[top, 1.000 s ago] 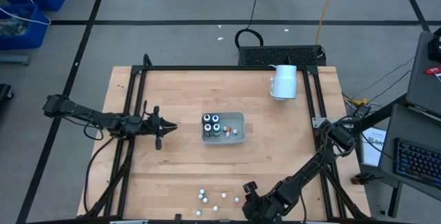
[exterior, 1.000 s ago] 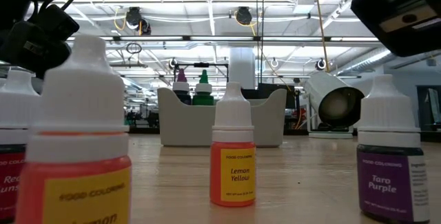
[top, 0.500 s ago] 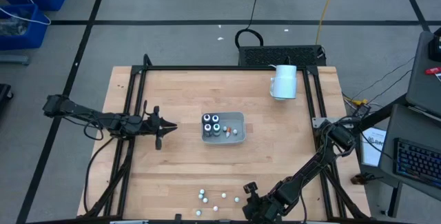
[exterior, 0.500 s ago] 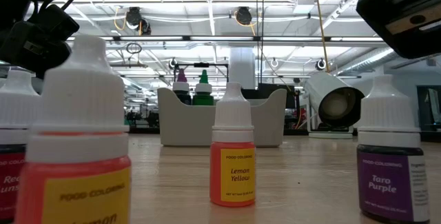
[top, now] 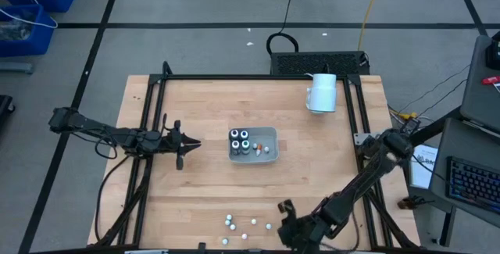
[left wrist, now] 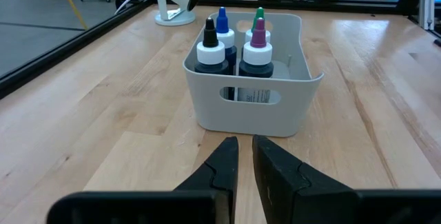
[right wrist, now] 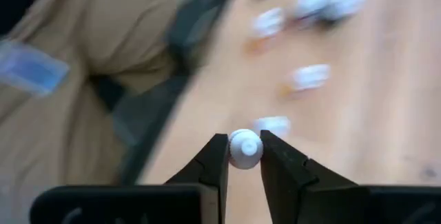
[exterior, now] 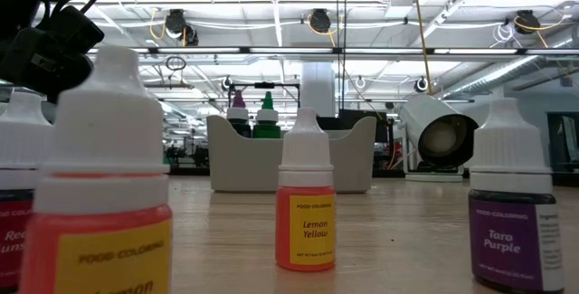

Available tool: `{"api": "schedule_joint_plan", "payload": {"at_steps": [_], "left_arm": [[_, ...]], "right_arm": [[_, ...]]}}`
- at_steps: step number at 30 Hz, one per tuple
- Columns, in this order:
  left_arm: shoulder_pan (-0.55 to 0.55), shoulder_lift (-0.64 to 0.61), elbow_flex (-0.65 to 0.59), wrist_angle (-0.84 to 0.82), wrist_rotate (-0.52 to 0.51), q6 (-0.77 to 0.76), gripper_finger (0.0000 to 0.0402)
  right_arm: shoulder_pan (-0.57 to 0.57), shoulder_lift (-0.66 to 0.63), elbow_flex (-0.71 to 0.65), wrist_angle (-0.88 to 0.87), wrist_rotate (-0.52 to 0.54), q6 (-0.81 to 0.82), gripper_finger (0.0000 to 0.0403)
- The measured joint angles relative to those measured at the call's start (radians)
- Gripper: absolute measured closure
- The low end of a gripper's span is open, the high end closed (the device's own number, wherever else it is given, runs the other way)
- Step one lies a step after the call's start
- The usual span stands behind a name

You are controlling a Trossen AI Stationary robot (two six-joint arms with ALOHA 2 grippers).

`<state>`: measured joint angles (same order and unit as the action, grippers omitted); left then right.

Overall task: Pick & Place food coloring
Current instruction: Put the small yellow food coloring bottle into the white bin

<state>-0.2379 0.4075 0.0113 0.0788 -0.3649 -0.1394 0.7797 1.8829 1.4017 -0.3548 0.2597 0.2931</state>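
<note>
Wooden tabletop (top: 203,176) carries a pale grey tray (top: 269,134) at centre, holding four dark jars (top: 240,140). Left hand (top: 194,144) waits beside the tray, fingers nearly closed, empty. Right hand (right wrist: 242,149), at the near edge, grips one small white-capped bottle (right wrist: 244,148). Loose bottles (top: 248,224) lie close by.

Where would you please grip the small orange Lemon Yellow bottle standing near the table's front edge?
Grip the small orange Lemon Yellow bottle by its white cap, coming from straight above: it stands upright, the cap tapers narrow, and clear table surrounds its sides.
</note>
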Motion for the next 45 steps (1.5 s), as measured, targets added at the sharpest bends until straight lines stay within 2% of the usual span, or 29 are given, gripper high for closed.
{"api": "schedule_joint_plan", "payload": {"at_steps": [5,7,12,15,17,21,25,29,32,45], "left_arm": [[0.0,0.0,0.0,0.0,0.0,-0.005,0.035],[0.0,0.0,0.0,0.0,0.0,-0.002,0.035],[0.0,0.0,0.0,0.0,-0.001,0.029,0.035],[0.0,0.0,0.0,0.0,-0.002,0.042,0.035],[0.0,0.0,0.0,0.0,-0.002,0.054,0.035],[0.0,0.0,0.0,0.0,-0.002,0.064,0.035],[0.0,0.0,0.0,0.0,-0.002,0.066,0.035],[0.0,0.0,0.0,0.005,-0.002,0.066,0.035],[0.0,0.0,0.0,0.014,-0.002,0.067,0.035],[0.0,0.0,0.0,0.08,-0.001,0.107,0.035]], "right_arm": [[-0.084,-0.171,0.0,-0.106,0.271,0.002,0.0349],[-0.147,-0.222,0.002,-0.128,0.303,-0.026,0.0349],[-0.355,-0.246,0.001,-0.179,0.244,-0.138,0.0349],[-0.466,-0.215,-0.001,-0.169,0.165,-0.168,0.0349],[-0.518,-0.191,-0.021,-0.151,0.128,-0.175,0.0349],[-0.598,-0.17,-0.092,-0.117,0.124,-0.167,0.0349],[-0.659,-0.171,-0.176,-0.025,0.12,-0.164,0.0349],[-0.723,-0.171,-0.23,0.089,-0.002,-0.171,0.0349],[-0.756,-0.171,-0.267,0.155,-0.025,-0.167,0.0349],[-0.804,-0.171,-0.374,0.222,-0.054,-0.148,0.0349]]}}
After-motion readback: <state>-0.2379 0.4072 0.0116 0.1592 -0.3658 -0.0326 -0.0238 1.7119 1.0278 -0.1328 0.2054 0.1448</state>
